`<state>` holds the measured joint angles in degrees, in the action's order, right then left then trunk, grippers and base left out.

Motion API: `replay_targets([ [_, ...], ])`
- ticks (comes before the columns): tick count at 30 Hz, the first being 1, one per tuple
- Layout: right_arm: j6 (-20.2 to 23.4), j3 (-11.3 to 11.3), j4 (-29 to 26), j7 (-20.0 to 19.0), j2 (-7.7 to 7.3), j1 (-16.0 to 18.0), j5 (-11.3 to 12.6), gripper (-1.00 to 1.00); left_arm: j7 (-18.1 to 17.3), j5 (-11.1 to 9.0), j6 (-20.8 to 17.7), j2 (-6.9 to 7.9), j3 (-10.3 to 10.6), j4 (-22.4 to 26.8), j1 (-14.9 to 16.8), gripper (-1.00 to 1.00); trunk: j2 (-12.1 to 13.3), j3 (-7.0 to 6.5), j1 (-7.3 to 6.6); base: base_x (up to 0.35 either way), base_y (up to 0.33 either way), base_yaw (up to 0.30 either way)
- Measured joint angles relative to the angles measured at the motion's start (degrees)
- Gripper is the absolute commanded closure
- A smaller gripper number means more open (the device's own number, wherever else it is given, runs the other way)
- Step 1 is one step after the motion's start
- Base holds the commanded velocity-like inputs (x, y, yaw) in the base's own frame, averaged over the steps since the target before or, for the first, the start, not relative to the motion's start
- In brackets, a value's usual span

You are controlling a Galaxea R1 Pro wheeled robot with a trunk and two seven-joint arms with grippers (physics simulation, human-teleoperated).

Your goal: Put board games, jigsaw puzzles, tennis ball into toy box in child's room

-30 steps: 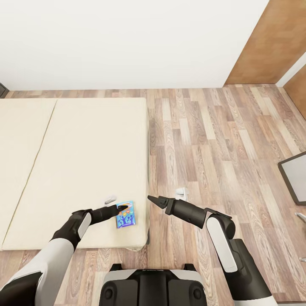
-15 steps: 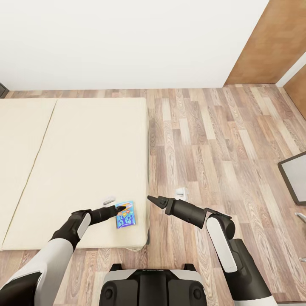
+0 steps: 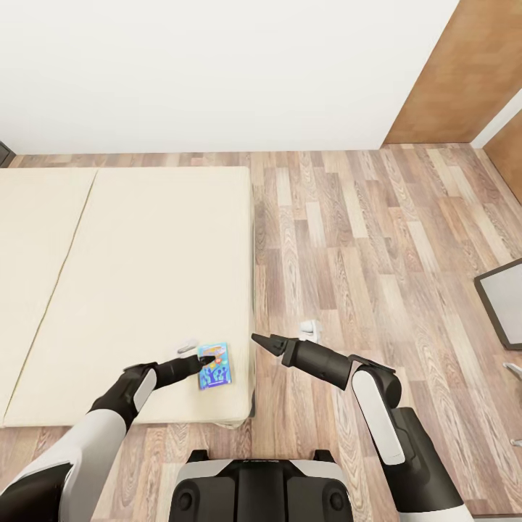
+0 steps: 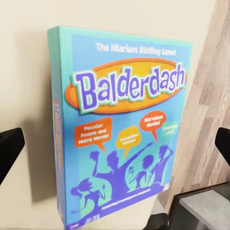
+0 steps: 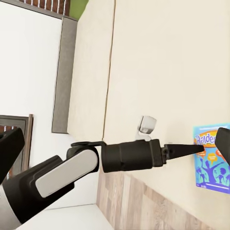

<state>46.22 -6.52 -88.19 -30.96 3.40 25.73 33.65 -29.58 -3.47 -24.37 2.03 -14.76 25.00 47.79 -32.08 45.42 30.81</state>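
— So, where's the game box?

— My head camera puts the blue Balderdash board game [image 3: 214, 366] flat on the bed [image 3: 130, 275], near its corner by the wood floor [image 3: 377, 239]. A small white object [image 3: 187, 345] lies just beside it.

— And your left fingers?

— My left gripper [image 3: 208, 356] hovers over the box's top edge, fingers apart, one dark tip [image 4: 10, 148] at each side of the wrist picture.

— The right one?

— My right gripper [image 3: 261, 341] hangs over the floor beside the bed, fingers wide apart, holding nothing.

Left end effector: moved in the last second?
Yes. The left end effector has slid nearer the bed's front edge, its tip staying over the blue board game, which hasn't shifted.
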Motion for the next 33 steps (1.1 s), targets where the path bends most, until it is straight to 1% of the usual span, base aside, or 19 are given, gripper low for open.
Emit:
replay_targets([
  [7,0.02,0.05,-0.02,0.00,-0.06,0.00,0.00,-1.00,0.01,0.00,1.06,0.01,-0.08,-1.47,0.00,-1.00,0.00,0.00,0.00,0.000,0.000,0.000],
  [33,0.11,0.04,-0.02,-0.01,-0.02,0.00,0.00,-1.00,0.02,0.04,1.60,-0.23,0.02,-1.72,0.00,-1.00,0.00,0.00,0.00,0.000,0.000,0.000],
])
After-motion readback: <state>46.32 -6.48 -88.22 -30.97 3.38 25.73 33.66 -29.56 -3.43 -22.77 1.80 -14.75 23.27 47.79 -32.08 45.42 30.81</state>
